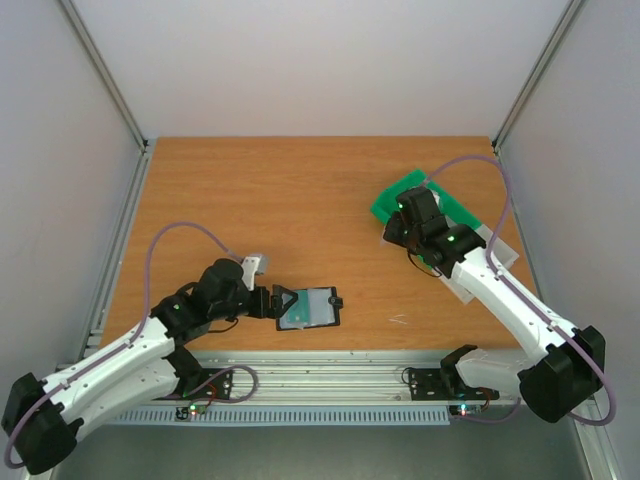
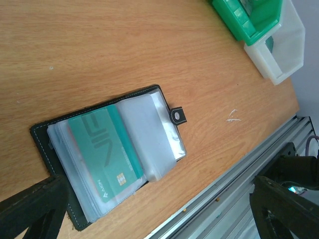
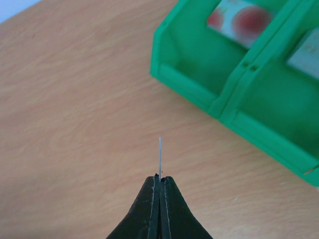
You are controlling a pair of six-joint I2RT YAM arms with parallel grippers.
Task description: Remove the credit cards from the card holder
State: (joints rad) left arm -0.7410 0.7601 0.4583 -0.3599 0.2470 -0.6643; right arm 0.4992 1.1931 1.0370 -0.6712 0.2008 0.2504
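The card holder (image 1: 312, 307) lies open on the table near the front edge. In the left wrist view the card holder (image 2: 45, 132) shows clear sleeves with a teal-green credit card (image 2: 102, 149) inside. My left gripper (image 1: 281, 302) is open at the holder's left end; one finger (image 2: 30, 206) overlaps its black corner. My right gripper (image 3: 160, 177) is shut on a thin card (image 3: 160, 152) seen edge-on, its colour hidden, above the wood beside the green tray (image 3: 199, 64). A pale card with round red marks (image 3: 239, 17) lies in the tray.
The green compartmented tray (image 1: 395, 198) sits at the back right under my right wrist, with a white bin (image 2: 281, 50) next to it. Another pale card (image 3: 306, 52) lies in the tray's second compartment. A metal rail (image 1: 330, 375) runs along the front edge.
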